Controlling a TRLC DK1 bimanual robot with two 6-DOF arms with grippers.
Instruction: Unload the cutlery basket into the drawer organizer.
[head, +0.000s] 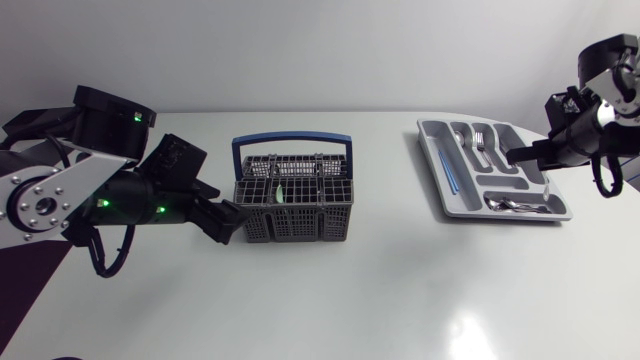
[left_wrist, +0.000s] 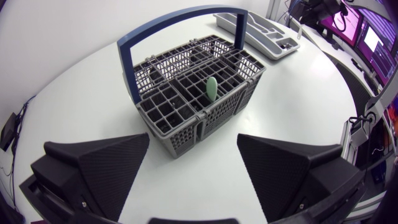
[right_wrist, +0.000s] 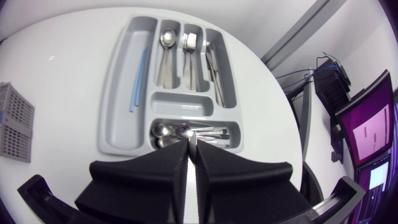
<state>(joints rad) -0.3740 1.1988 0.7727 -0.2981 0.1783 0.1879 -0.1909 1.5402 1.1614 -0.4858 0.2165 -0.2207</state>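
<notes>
One grey cutlery basket (head: 292, 222) and one grey drawer organizer (right_wrist: 180, 102) sit well apart on the white table (head: 330, 300). One green piece (left_wrist: 212, 88) stands in the basket. Two blue sticks lie in the organizer's long compartment. My left gripper (left_wrist: 193, 146) gapes wide before the basket, holding nothing. My right gripper (right_wrist: 191, 144) hangs over the organizer with its fingers pressed together. I cannot tell whether they pinch anything.
</notes>
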